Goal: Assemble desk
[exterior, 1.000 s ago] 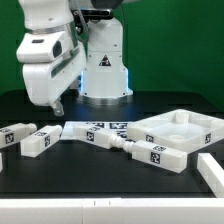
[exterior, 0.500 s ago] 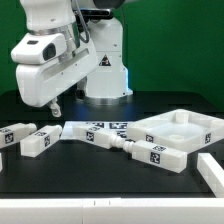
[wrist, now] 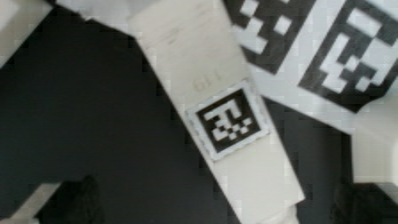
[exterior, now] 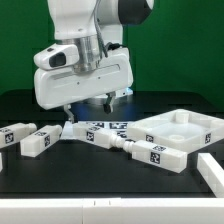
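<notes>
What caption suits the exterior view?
Open gripper hovers above white desk legs, tabletop alongside, on a black table.

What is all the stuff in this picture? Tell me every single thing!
tabletop: one, white, lying flat at the exterior view's right
legs: four, white with black-and-white tags, lying on the table; two at the exterior view's left, two across the middle
marker board: one, white with black tags, flat behind the middle legs
bars: several, white, along the exterior view's near edge and at its left and right
table: one, black, under everything
backdrop: one, green, behind the table
robot arm: one, white and grey, reaching over the table
claw: one, white, open and empty, over a middle leg
</notes>
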Controlling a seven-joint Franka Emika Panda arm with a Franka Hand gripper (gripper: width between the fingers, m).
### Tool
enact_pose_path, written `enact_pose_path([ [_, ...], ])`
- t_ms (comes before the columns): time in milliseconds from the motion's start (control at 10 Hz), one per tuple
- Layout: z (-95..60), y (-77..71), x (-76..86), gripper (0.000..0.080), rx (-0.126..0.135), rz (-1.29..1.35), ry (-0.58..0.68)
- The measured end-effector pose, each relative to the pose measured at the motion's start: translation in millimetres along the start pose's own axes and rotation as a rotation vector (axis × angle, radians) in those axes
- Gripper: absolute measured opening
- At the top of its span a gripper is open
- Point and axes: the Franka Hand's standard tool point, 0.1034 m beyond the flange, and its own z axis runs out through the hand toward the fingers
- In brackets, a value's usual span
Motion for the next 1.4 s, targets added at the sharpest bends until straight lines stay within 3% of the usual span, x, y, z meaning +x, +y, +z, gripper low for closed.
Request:
enact_pose_path([
  [200,1.4,0.0,0.5,0.0649,-0.011,-0.013,0.006],
  [300,2.8,-2.9,2.9,0.0649,-0.044,-0.049,0.019],
  [400,2.4,-17.1,18.9,0.0649,-0.119,-0.158,0.056],
  [500,12.0,-26.6,19.6,0.0649,-0.128,-0.215,0.062],
  [700,27.8,-15.6,11.8,0.0649,-0.113,-0.214,0.05],
  [1100,46.6,-10.0,-5.5,0.0649,-0.084,-0.203,0.026],
  [1300,46.6,-10.4,-5.4,0.0373,-0.082,-0.202,0.025],
  [1400,46.5,-10.3,-5.4,0.0282,-0.082,-0.202,0.025],
])
